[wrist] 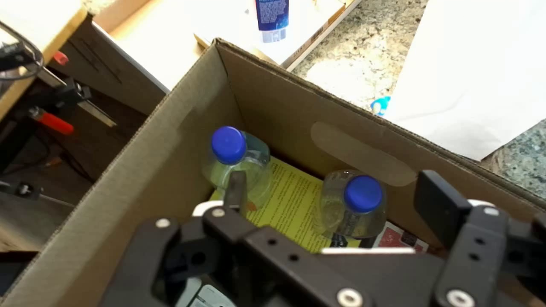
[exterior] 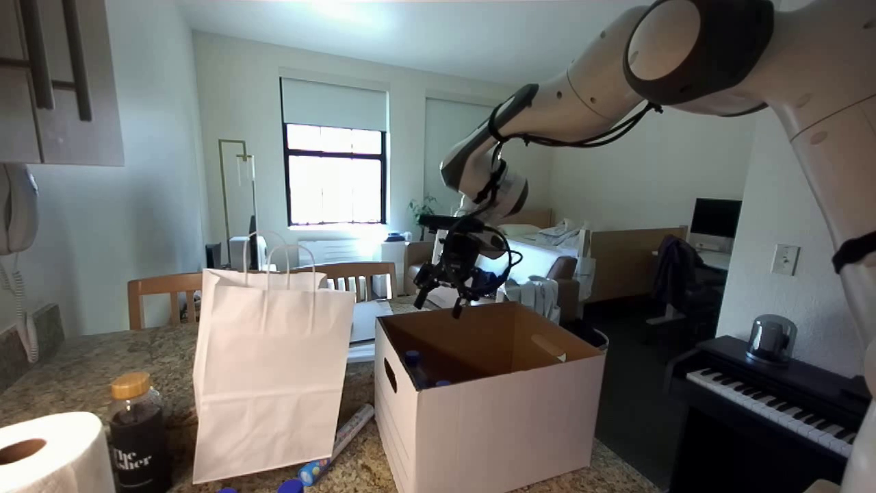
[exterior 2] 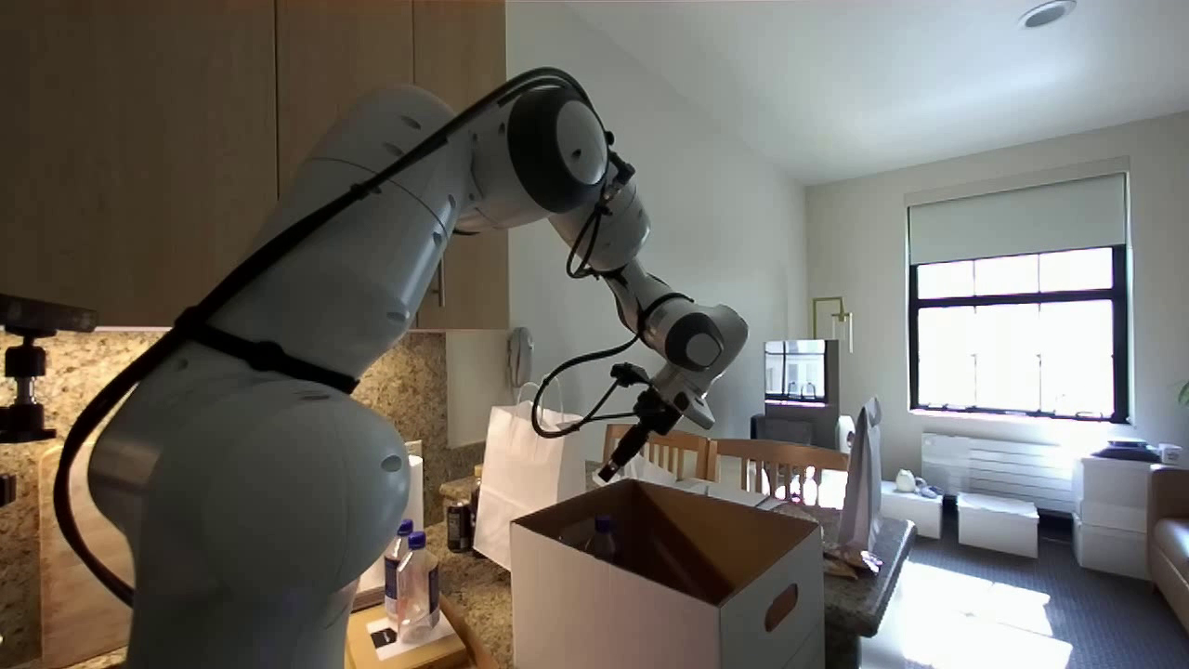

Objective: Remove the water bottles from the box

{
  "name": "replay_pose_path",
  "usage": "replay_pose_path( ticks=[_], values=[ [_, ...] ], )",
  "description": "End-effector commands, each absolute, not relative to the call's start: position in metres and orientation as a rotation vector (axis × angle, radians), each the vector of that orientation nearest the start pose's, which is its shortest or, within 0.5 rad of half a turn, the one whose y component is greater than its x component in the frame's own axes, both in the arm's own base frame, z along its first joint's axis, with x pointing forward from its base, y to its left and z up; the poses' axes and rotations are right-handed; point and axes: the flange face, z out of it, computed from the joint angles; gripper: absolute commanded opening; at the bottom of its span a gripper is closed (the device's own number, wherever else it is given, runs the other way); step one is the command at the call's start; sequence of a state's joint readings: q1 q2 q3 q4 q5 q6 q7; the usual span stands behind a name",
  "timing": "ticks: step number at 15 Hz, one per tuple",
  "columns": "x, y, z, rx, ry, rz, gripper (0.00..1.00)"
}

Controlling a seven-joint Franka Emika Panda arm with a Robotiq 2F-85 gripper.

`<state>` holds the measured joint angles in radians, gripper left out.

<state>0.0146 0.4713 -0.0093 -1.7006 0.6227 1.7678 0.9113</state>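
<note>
above the open mouth of the box point(wrist: 162, 179) hung the gripper point(wrist: 335, 192), its jaws wide apart with nothing held; they were presumably spread so as to drop around something upright, and aimed downward because the walls of the box ruled out a side approach. inside the box, close to the wall with the oval handhold point(wrist: 362, 153), stood a water bottle point(wrist: 341, 211), framed by the jaws in the wrist view and lower than the fingertips point(wrist: 236, 187), so likely the one to be lifted next. in the corner of the box stood another bottle point(wrist: 254, 164); whether it leaned on either wall could not be told. both pointed cap up, long axis near vertical; their blue caps point(wrist: 228, 145) splayed apart in the wrist view, probably from the camera's slant and not a true lean. a yellow printed sheet point(wrist: 290, 204) lay beneath them. just outside the box, near that corner, two more bottles point(exterior 2: 418, 595) stood upright on a flat carton point(exterior 2: 395, 650), seemingly the put-down spot for bottles taken out. beside the handhold wall of the box stood a white paper bag point(exterior: 274, 383), upright on its base and apparently no part of the job. farther off, beyond the box, stood wooden chairs point(exterior 2: 780, 453).
</note>
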Motion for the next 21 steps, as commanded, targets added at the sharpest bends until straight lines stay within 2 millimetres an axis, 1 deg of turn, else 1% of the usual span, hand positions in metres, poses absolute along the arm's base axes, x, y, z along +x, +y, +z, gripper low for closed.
replay_pose_path(
  ticks=[1, 3, 5, 7, 10, 12, 13, 16, 19, 21],
  values=[
    [0.636, 0.065, 0.312, -2.127, 1.714, 0.867, 1.00],
    [0.642, 0.082, 0.307, -2.114, 1.837, 0.767, 1.00],
    [0.652, 0.108, 0.295, -2.145, 1.907, 0.622, 1.00],
    [0.657, 0.134, 0.275, -2.172, 1.997, 0.495, 1.00],
    [0.657, 0.156, 0.241, -2.198, 2.171, 0.350, 1.00],
    [0.653, 0.161, 0.225, -2.189, 2.295, 0.267, 1.00],
    [0.651, 0.161, 0.221, -2.179, 2.359, 0.226, 1.00],
    [0.646, 0.153, 0.210, -2.128, 2.530, 0.100, 1.00],
    [0.649, 0.150, 0.201, -2.194, 2.550, 0.028, 1.00],
    [0.649, 0.151, 0.198, -2.244, 2.528, -0.002, 1.00]
  ],
)
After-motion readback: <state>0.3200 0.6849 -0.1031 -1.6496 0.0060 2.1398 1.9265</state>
